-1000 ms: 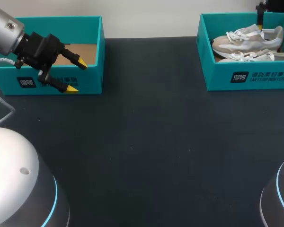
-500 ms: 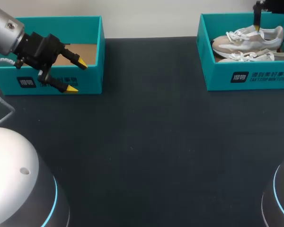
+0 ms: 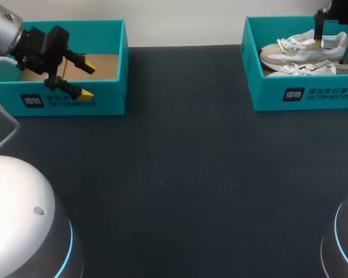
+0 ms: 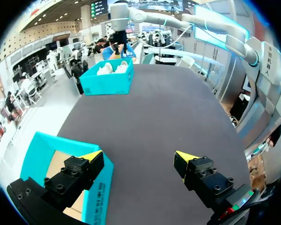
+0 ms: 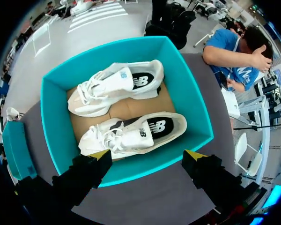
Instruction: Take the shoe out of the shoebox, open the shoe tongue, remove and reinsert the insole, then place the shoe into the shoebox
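Dark table (image 3: 174, 174), two teal boxes at its far corners. The right gripper (image 5: 149, 154) hangs spread wide above the near wall of the shoebox (image 5: 189, 108), holding nothing. Inside lie two pale shoes: one shoe (image 5: 131, 133) close under the fingers, the second shoe (image 5: 114, 86) beyond it. The left gripper (image 4: 138, 157), likewise wide and holding nothing, has one finger over the empty box (image 4: 100, 192) and the other over the table.

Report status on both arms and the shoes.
Left end effector open over left shoebox wall. Right end effector open above right shoebox. Sneaker pair inside, not gripped. Nothing in the way.
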You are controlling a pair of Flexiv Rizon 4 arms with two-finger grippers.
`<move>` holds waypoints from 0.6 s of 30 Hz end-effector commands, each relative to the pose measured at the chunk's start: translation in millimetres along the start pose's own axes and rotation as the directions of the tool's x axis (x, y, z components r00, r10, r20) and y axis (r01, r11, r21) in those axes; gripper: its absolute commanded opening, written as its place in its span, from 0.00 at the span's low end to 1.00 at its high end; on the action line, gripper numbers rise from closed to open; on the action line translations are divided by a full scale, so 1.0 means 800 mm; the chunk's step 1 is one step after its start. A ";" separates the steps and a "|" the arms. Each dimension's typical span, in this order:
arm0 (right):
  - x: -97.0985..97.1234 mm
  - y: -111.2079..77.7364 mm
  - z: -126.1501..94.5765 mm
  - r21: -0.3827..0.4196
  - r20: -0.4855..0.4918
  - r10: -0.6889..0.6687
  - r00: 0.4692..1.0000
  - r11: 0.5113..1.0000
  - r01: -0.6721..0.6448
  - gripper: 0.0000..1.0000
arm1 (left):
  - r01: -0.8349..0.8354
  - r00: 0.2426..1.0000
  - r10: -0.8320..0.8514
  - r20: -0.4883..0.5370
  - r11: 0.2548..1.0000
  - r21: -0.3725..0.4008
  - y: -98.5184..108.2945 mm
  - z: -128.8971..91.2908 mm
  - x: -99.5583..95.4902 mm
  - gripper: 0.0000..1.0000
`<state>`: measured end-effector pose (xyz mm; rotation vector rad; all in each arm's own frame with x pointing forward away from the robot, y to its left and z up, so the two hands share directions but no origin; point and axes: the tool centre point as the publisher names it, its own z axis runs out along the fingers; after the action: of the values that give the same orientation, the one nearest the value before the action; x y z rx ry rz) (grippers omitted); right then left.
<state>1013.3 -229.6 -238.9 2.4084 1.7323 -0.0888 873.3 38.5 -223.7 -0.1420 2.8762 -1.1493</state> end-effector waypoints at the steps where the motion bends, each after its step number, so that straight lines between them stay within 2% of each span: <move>1: -0.004 -0.008 0.005 0.047 -0.031 -0.044 0.999 0.998 0.046 1.00 | 0.655 0.715 -0.593 0.371 0.753 -0.061 0.011 -0.008 0.000 1.00; 2: -0.003 -0.012 0.004 0.054 -0.038 -0.052 0.998 0.997 0.054 1.00 | 0.715 0.642 -0.651 0.405 0.699 -0.009 0.017 -0.013 -0.004 1.00; 3: -0.003 -0.016 0.003 0.055 -0.040 -0.062 0.997 0.996 0.064 1.00 | 0.701 0.627 -0.610 0.484 0.713 -0.010 0.019 -0.015 -0.006 1.00; 8: -0.007 -0.032 -0.005 0.059 -0.052 -0.072 0.996 0.995 0.075 1.00 | 0.701 0.627 -0.610 0.484 0.713 -0.010 0.019 -0.015 -0.006 1.00; 18: -0.024 -0.064 -0.020 0.115 -0.058 -0.074 0.996 0.990 0.080 1.00 | 0.701 0.627 -0.610 0.484 0.713 -0.010 0.019 -0.015 -0.006 1.00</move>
<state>965.9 -226.6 -230.8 2.4400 1.9047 -0.1585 882.4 61.1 -227.9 -1.0202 2.7418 -0.9114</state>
